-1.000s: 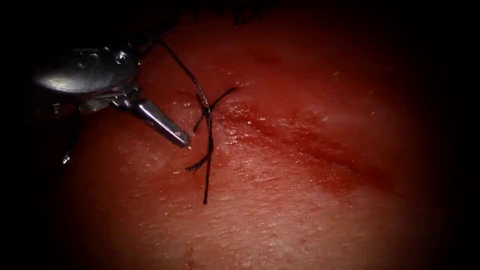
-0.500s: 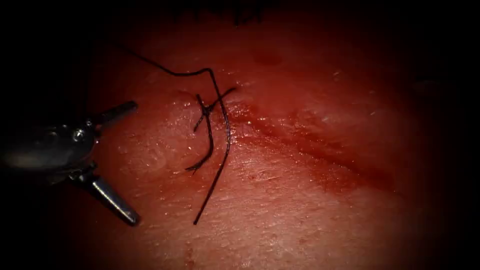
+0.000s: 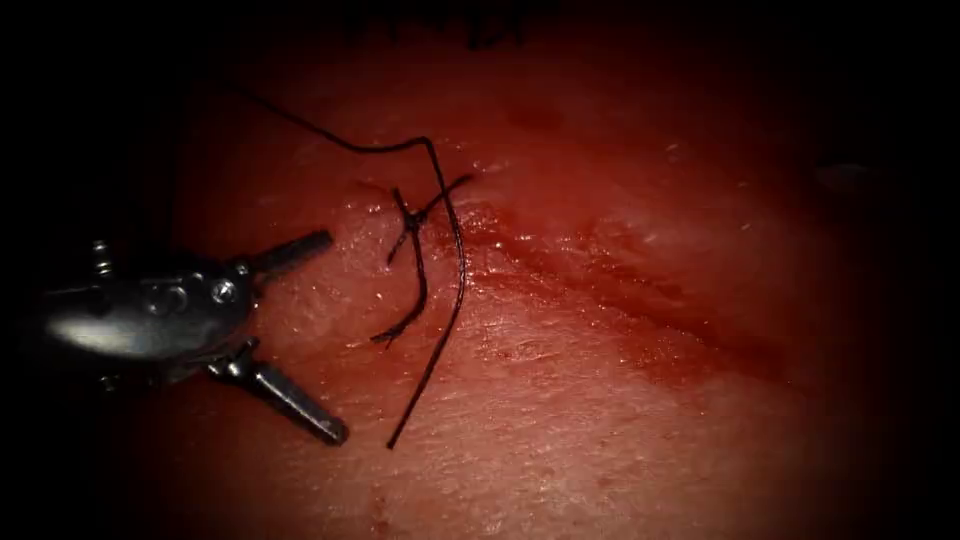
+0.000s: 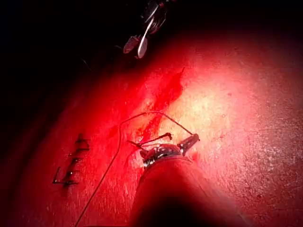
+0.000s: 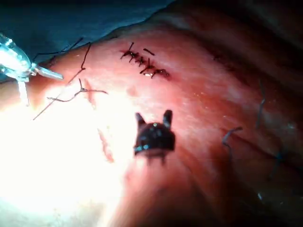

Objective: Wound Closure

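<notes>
- Sitting wide open near the tissue's left edge, the left tool holds nothing at all: one jaw points up toward the knot, the other angles down at the tissue, and both are clear of the thread.
- The right tool hangs over the tissue in its own wrist view with its two jaws spread apart and nothing between them. It also turns up in the left wrist view, well apart from the knot.
- The cut runs as a dark line from the knot off toward the tissue's right edge, with red fluid pooled along it.
- The knot sits at the left end of the cut, short cut ends of thread sticking out of it.
- A longer thread comes in from the tissue's upper-left edge, bends just above the knot and drops down past it, its free end lying loose on the tissue. It crosses over the knot's upper-right tail.
- No telling where the needle is, honestly.
- An older row of stitches sits further along the tissue, well apart from both tools.
</notes>
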